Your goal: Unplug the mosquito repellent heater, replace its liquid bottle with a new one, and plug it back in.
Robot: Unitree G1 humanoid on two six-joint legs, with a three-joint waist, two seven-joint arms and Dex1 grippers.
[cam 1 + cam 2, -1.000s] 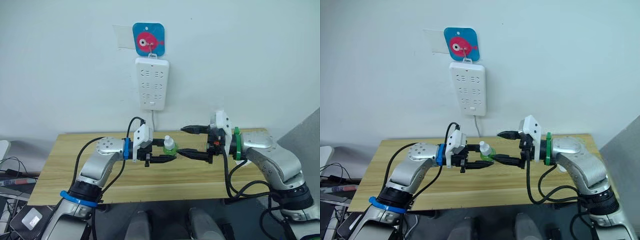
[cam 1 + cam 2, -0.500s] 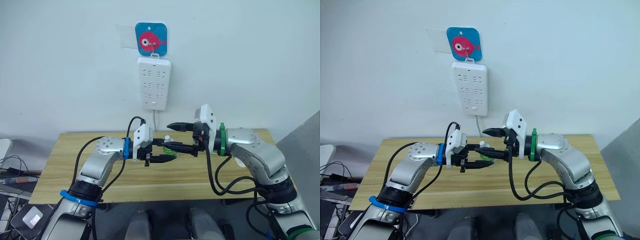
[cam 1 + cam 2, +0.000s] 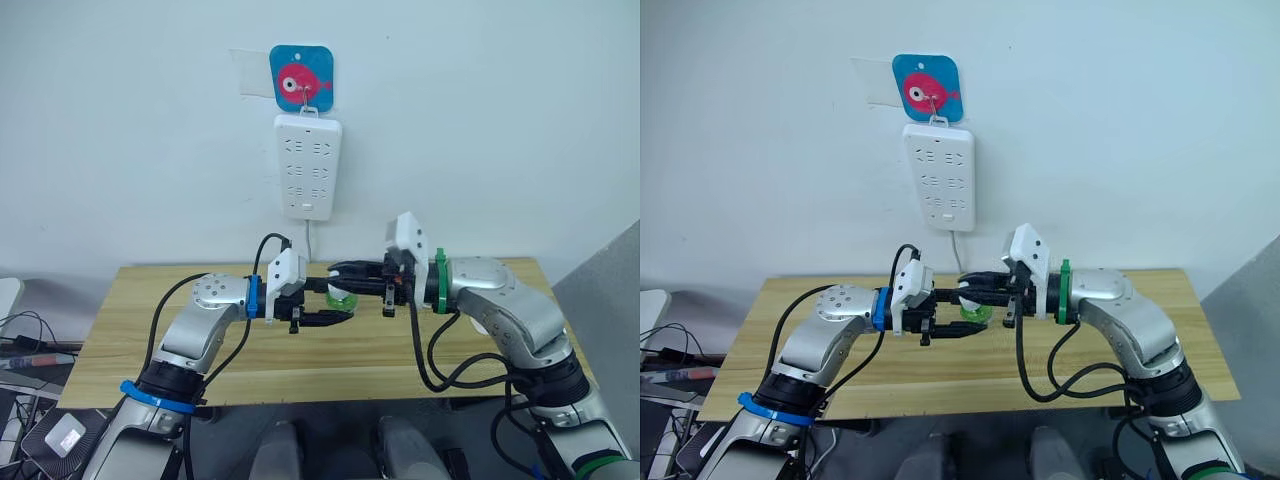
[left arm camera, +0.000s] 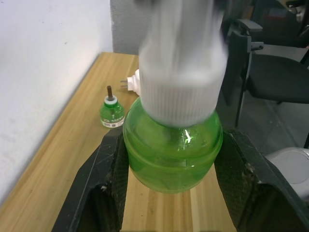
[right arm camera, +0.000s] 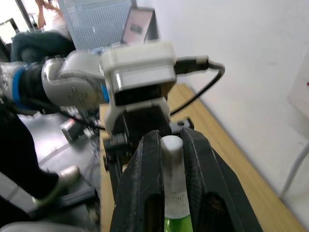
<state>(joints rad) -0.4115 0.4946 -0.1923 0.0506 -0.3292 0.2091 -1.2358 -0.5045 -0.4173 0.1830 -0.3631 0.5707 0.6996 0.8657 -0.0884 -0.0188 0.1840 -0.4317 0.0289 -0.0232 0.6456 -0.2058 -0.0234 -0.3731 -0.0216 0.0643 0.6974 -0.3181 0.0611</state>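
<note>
A green liquid bottle (image 4: 171, 154) with a white ribbed cap (image 5: 171, 145) hangs above the wooden table (image 3: 130, 310). My left gripper (image 3: 335, 303) is shut on its green body. My right gripper (image 3: 340, 273) comes from the opposite side and is shut on the cap, one finger on each side. A second small green bottle (image 4: 112, 112) with a bare wick stands upright on the table. Close to it lies the white mosquito repellent heater (image 4: 135, 79), prongs showing, mostly hidden by the held bottle.
A long white power strip (image 3: 308, 165) hangs on the wall under a blue fish tag (image 3: 302, 78), its cord dropping behind the table. A black chair (image 4: 270, 72) stands past the table's end. A seated person (image 5: 48, 29) shows in the background.
My right gripper moved left to the held bottle and shut on its white cap. The left gripper kept still with the bottle.
</note>
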